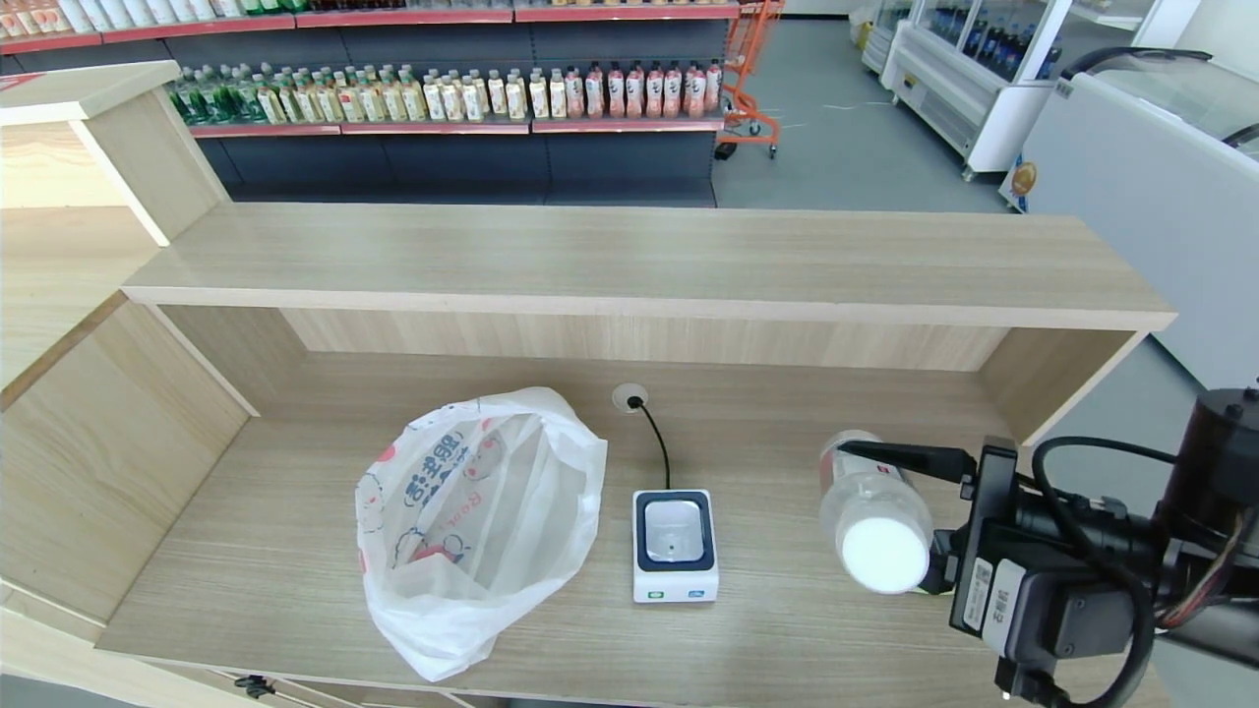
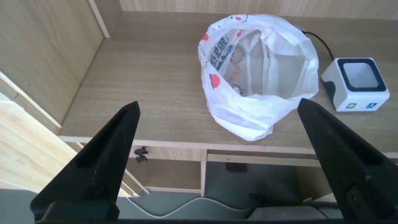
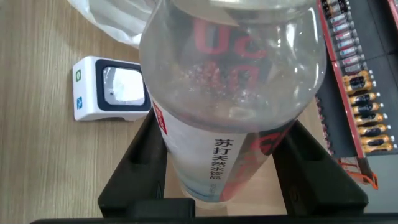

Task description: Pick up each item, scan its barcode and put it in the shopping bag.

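A clear plastic bottle [image 1: 870, 501] with a white cap and a red-and-white label lies sideways in my right gripper [image 1: 920, 516], which is shut on it, held above the counter to the right of the barcode scanner [image 1: 674, 544]. In the right wrist view the bottle [image 3: 233, 106] sits between the black fingers [image 3: 140, 165], with the scanner [image 3: 112, 97] below and to one side. The white shopping bag [image 1: 477, 516] stands open on the counter left of the scanner. My left gripper [image 2: 217, 158] is open, held back short of the counter's front edge, pointing toward the bag [image 2: 258, 71].
A black cable [image 1: 654, 438] runs from the scanner to a hole at the back of the counter. A raised wooden ledge [image 1: 639, 265] and side walls enclose the counter [image 1: 256, 551]. Shelves of bottled drinks [image 1: 443, 93] stand beyond.
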Motion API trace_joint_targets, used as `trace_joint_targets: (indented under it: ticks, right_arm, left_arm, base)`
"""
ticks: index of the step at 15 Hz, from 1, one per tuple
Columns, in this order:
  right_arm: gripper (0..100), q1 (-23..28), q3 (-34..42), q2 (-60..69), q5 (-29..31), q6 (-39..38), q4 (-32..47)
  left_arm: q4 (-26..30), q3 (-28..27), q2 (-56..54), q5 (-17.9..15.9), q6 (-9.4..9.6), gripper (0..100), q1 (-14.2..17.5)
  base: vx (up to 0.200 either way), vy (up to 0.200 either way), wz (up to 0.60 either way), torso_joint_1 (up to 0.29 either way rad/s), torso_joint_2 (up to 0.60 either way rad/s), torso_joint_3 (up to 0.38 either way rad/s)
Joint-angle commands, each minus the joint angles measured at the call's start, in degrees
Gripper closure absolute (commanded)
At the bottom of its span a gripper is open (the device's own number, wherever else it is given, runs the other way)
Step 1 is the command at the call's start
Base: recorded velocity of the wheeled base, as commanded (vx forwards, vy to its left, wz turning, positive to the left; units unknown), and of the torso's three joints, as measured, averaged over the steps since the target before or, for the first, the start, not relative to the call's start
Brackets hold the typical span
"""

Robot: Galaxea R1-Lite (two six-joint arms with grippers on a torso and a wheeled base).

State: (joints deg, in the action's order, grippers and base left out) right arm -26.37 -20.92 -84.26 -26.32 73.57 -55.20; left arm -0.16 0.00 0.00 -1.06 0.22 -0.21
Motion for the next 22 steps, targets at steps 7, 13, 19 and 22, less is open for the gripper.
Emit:
trace_joint_targets:
  ticks: [7, 13, 19, 22]
  right_arm:
    - [100, -0.26, 0.79, -6.44, -0.14, 3.51, -5.27]
    - [100, -0.88, 3.69, -12.07, -0.31, 4.39, -10.81]
    - [100, -0.35, 8.53, -21.38, -1.19, 4.56, -23.90]
    - [100, 0.53, 10.72, -27.27, -2.16, 4.39, -33.39]
  left_arm:
    - [-0.02, 0.00, 0.09, 0.01, -0.22, 0, 0.03]
    - [-0.02, 0.00, 0.09, 0.01, -0.04, 0, 0.03]
    - [-0.02, 0.00, 0.09, 0.01, -0.04, 0, 0.03]
    - [-0.02, 0.00, 0.09, 0.01, -0.13, 0, 0.03]
  base:
    - [0.000, 0.057, 0.00, 0.001, 0.00, 0.001]
    - [0.000, 0.167, 0.00, 0.003, 0.01, 0.002]
    - [0.000, 0.000, 0.00, 0.000, 0.00, 0.000]
    - [0.000, 0.000, 0.00, 0.000, 0.00, 0.000]
